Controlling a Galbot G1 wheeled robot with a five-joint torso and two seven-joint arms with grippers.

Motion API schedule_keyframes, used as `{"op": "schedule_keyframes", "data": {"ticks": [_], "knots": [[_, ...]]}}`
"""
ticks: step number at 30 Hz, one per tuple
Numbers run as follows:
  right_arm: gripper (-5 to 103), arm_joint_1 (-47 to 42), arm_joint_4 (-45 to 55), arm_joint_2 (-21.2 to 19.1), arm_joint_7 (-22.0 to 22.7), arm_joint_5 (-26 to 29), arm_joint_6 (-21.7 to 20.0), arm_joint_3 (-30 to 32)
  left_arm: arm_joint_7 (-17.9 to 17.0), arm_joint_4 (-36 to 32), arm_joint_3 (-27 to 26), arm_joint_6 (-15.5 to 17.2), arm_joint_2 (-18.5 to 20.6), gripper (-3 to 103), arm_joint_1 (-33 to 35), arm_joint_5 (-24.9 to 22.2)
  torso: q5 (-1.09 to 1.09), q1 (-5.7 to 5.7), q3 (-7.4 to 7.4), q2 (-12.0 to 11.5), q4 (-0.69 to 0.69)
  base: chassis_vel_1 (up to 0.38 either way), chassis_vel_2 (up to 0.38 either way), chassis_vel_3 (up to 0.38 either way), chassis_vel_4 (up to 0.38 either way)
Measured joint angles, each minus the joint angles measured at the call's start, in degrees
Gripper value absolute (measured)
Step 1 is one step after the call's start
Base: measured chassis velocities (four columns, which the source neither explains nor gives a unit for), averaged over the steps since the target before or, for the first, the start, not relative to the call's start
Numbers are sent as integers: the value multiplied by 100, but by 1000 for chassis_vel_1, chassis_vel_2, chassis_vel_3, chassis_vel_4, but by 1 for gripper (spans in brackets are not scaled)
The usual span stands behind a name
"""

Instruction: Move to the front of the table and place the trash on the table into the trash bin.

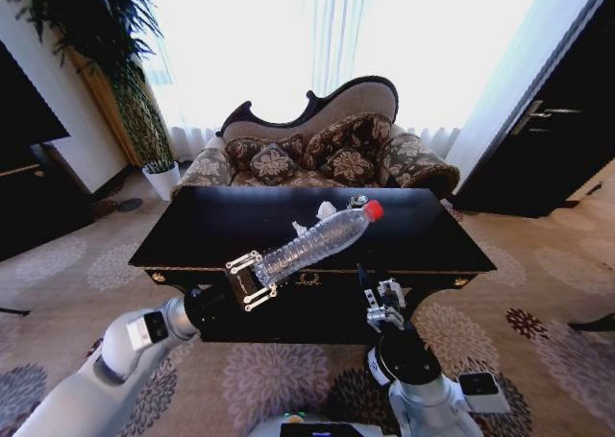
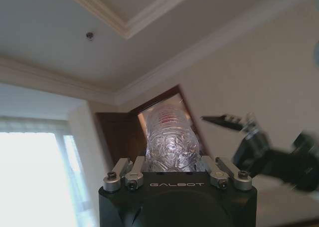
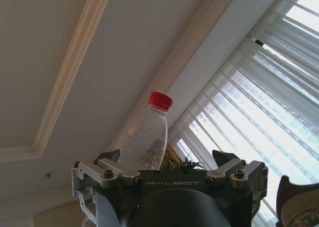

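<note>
From the head camera I see my left gripper (image 1: pixel 252 280) raised in front of the table (image 1: pixel 192 235), its fingers clamped on the base of the clear ribbed bottle (image 1: pixel 315 244), which slants up and away from me over the near edge of the tabletop with its red cap (image 1: pixel 373 209) at the far end. The left wrist camera looks along the bottle (image 2: pixel 172 142) from its base, with the fingers (image 2: pixel 134 172) pressed against it on both sides. My right gripper (image 1: pixel 378 298) is held raised, in front of the table and to the right of the gold emblem, pointing upward with its fingers spread apart and nothing between them; the right wrist camera shows the same wide gap, with the bottle (image 3: pixel 145 139) farther off. A few crumpled white paper wads (image 1: pixel 325 211) lie on the tabletop behind the bottle, and a small round item (image 1: pixel 357 202) sits beside the cap; I cannot tell what it is
</note>
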Motion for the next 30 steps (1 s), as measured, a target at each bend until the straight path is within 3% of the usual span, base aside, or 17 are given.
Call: {"op": "schedule_keyframes", "data": {"ticks": [5,11,24,30], "knots": [[100,-13,-38,20,-5,110,3,-5,628,428,303,213,-72,36,-174,-705,0,0,0,0,0,0,0,0,0],[100,-7,-37,73,-29,192,2,-45,943,779,475,354,-93,36,-459,-852,0,0,0,0,0,0,0,0,0],[100,11,-39,169,-111,84,-48,-207,1116,960,653,513,-49,36,-778,-657,0,0,0,0,0,0,0,0,0],[100,22,-73,215,-152,-123,-77,-337,1116,927,863,616,168,36,-964,-620,0,0,0,0,0,0,0,0,0]]}}
